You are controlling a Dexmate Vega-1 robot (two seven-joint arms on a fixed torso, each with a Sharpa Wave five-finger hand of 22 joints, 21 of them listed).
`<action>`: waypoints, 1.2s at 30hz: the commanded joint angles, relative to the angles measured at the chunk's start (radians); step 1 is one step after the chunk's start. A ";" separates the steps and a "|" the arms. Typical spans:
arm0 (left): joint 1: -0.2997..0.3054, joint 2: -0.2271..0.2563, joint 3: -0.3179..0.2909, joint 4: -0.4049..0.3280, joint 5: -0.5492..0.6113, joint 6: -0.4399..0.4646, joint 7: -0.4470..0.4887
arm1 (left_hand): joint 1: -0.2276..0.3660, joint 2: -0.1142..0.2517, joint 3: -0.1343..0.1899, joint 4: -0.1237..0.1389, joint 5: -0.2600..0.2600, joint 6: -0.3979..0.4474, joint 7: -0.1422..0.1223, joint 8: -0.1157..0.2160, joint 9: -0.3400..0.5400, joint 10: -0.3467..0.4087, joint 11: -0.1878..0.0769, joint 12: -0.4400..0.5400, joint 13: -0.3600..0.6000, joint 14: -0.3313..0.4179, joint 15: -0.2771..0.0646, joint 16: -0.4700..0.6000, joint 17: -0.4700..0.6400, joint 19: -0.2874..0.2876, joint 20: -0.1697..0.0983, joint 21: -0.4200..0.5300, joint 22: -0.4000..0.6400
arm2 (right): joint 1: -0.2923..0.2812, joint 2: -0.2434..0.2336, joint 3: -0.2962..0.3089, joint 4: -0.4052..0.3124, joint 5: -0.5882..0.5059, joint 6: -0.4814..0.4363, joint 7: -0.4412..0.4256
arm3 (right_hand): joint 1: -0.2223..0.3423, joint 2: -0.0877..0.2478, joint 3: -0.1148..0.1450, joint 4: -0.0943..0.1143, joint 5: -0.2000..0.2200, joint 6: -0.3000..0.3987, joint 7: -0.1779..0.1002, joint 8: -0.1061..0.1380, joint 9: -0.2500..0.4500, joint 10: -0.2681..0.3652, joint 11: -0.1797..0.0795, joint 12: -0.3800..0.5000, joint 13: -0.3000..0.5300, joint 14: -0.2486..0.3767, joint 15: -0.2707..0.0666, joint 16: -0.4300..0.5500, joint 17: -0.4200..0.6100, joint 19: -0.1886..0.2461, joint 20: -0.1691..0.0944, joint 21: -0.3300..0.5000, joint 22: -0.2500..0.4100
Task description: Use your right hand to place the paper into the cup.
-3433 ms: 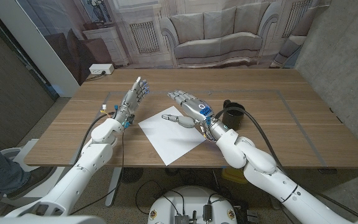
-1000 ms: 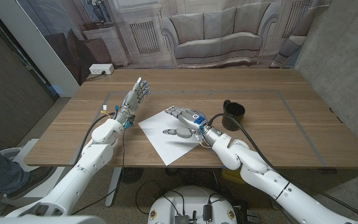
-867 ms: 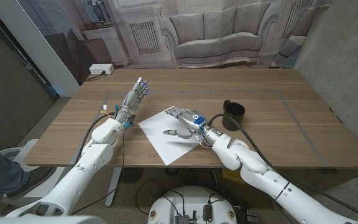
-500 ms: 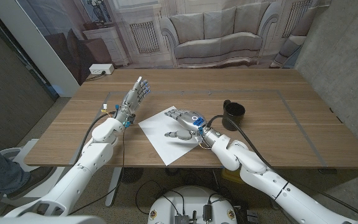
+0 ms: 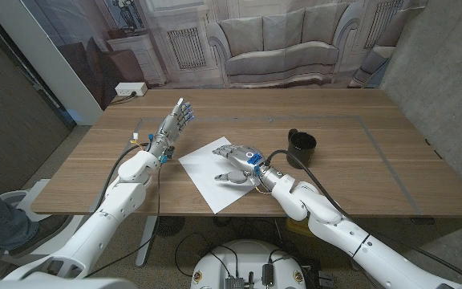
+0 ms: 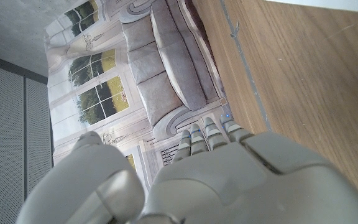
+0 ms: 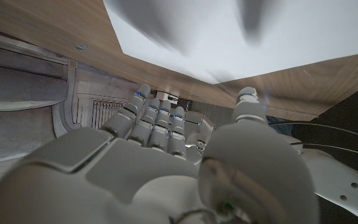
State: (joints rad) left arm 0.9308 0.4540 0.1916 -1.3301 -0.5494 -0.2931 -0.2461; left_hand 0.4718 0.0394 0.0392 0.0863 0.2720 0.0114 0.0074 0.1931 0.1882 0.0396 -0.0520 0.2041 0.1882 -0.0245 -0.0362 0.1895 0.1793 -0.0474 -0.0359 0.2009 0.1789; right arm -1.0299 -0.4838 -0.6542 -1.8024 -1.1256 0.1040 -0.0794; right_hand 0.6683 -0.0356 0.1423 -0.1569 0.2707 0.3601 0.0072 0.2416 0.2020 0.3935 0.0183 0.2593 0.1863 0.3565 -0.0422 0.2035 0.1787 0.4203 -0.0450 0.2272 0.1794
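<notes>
A black cup (image 5: pixel 301 148) is seen standing on the wooden table (image 5: pixel 375 168), right of its middle; whether anything lies inside cannot be told. The white paper (image 5: pixel 207 177) is spread flat toward the table's near edge, well apart from the cup. The right hand (image 5: pixel 237 163) is placed over the paper's right part, fingers curled down toward the sheet; a grip cannot be made out. The left hand (image 5: pixel 172 128) is held on edge left of the paper, fingers extended, nothing held
</notes>
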 commanded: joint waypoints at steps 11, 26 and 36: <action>-0.018 -0.007 -0.003 0.012 0.005 0.004 -0.008 | 0.004 0.001 -0.010 0.004 -0.003 0.004 0.004 0.007 0.002 -0.002 -0.005 -0.001 0.002 -0.003 0.003 -0.002 0.005 -0.008 -0.062 0.002 0.004 | 0.023 0.006 -0.006 0.026 0.017 0.005 0.046 | -0.002 -0.011 -0.011 0.015 0.017 0.057 0.005 0.014 0.004 0.062 -0.002 0.014 0.002 0.072 -0.036 0.014 0.003 0.061 -0.038 0.017 0.005; -0.017 -0.010 0.000 0.009 0.012 0.011 -0.007 | 0.005 0.002 -0.012 0.004 -0.003 0.004 0.003 0.007 0.002 -0.003 -0.008 -0.001 0.002 -0.003 0.003 -0.002 0.005 -0.008 -0.062 0.002 0.004 | 0.016 0.006 -0.009 0.044 0.021 -0.007 0.038 | 0.003 -0.014 -0.014 0.017 0.024 0.026 -0.004 -0.003 0.005 0.059 -0.007 0.008 0.002 0.069 -0.043 0.006 0.003 0.061 -0.037 0.012 0.005; -0.012 -0.007 0.001 0.000 0.015 0.015 -0.002 | 0.005 0.003 -0.014 0.004 -0.003 0.004 0.003 0.006 0.002 -0.002 -0.008 -0.001 0.002 -0.004 0.003 -0.003 0.005 -0.009 -0.060 0.002 0.005 | 0.014 0.006 -0.013 0.054 0.017 -0.011 0.032 | 0.005 -0.016 -0.017 0.020 0.031 0.004 -0.013 -0.017 0.003 0.048 -0.009 -0.003 0.001 0.043 -0.040 -0.009 0.004 0.044 -0.040 0.000 0.006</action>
State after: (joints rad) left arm 0.9141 0.4456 0.1903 -1.3205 -0.5385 -0.2822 -0.2530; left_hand 0.4717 0.0393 0.0288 0.0885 0.2720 0.0114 0.0074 0.1931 0.1882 0.0398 -0.0518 0.2041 0.1882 -0.0281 -0.0326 0.1895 0.1793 -0.0473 -0.0358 0.2009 0.1789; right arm -1.0126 -0.4780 -0.6642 -1.7594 -1.1076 0.0990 -0.0415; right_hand 0.6717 -0.0498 0.1245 -0.1392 0.2939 0.3678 -0.0056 0.2254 0.2024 0.4482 0.0124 0.2588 0.1860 0.4061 -0.0432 0.1992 0.1792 0.4645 -0.0462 0.2322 0.1831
